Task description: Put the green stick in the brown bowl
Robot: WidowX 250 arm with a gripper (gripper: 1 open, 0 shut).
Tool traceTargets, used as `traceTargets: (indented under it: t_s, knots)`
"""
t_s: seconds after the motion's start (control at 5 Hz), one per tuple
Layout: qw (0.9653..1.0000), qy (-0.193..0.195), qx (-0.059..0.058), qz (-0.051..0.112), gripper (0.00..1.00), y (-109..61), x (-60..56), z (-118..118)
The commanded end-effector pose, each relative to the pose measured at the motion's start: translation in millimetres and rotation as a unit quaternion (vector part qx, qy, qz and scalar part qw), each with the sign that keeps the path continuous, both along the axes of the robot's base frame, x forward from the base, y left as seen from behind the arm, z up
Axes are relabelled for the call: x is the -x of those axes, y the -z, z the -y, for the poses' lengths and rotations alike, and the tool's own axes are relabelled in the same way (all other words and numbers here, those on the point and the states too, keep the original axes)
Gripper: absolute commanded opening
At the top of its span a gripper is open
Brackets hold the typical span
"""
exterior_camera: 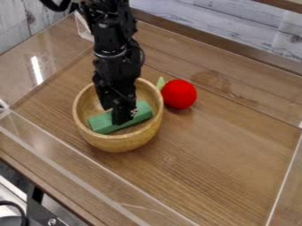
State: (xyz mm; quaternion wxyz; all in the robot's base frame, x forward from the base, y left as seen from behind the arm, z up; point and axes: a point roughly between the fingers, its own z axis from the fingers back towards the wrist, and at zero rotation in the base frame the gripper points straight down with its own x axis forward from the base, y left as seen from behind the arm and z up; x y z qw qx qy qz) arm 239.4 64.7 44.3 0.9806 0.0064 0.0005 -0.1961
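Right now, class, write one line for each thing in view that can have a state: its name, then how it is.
Gripper: shut, reaching down into the bowl, by the green stick.
Green stick: inside the bowl, lying slantwise.
Brown bowl: upright on the table, holding the green stick.
Red ball: on the table, outside the bowl.

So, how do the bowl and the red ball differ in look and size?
The bowl is light brown with visible grain, while the ball is plain red. The bowl is much larger than the ball. The bowl is hollow and holds the green stick; the ball holds nothing. Both are round and rest on the wooden table.
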Motion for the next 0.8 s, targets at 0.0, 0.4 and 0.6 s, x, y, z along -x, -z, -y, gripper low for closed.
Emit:
traceTargets:
  t_s: [0.0,0.4,0.6]
  knots:
    - [0.9998,-0.008,0.012,0.012,1.0,-8.6,-3.3,6]
    - [0.9987,-0.036,0.035,0.006,1.0,-21.6,-3.3,7]
    - [0.9975,-0.057,0.04,0.005,1.0,-30.3,-4.8,1]
